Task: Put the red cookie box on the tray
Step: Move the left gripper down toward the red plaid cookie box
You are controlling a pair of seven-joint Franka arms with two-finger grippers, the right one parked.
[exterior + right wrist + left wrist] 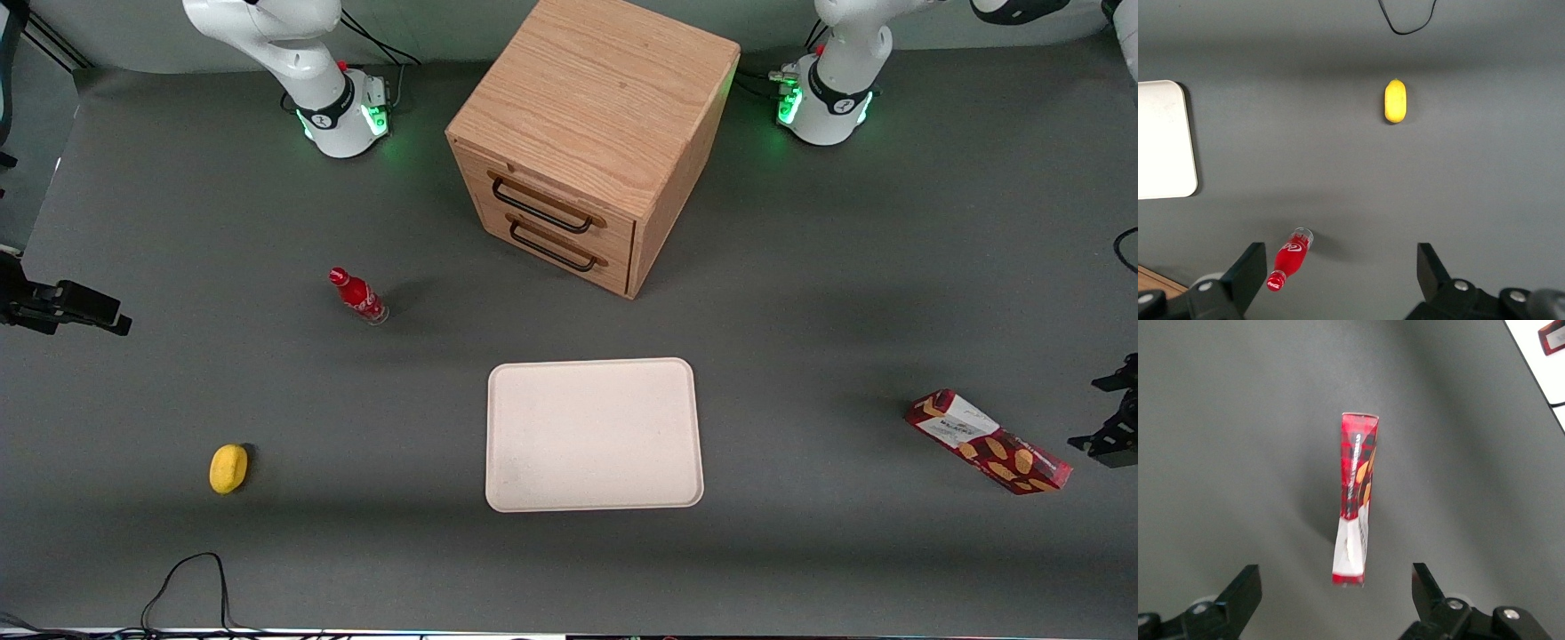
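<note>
While the tray (pixel 594 435) lies well apart from my gripper (pixel 1336 600), toward the table's middle, I see the red cookie box (pixel 1355 517) resting on the table (pixel 800 356) below the tool, well below its fingers (pixel 1241 592), which stand spread wide and touch nothing.

The table holds one red cookie box (pixel 987 441), one tray (pixel 594 435), one red bottle (pixel 357 296) and one yellow fruit (pixel 228 468). There is one wooden cabinet (pixel 591 142) with two drawers, each bearing one handle. One gripper (pixel 1337 600), its fingers spread apart, hangs above the box.
</note>
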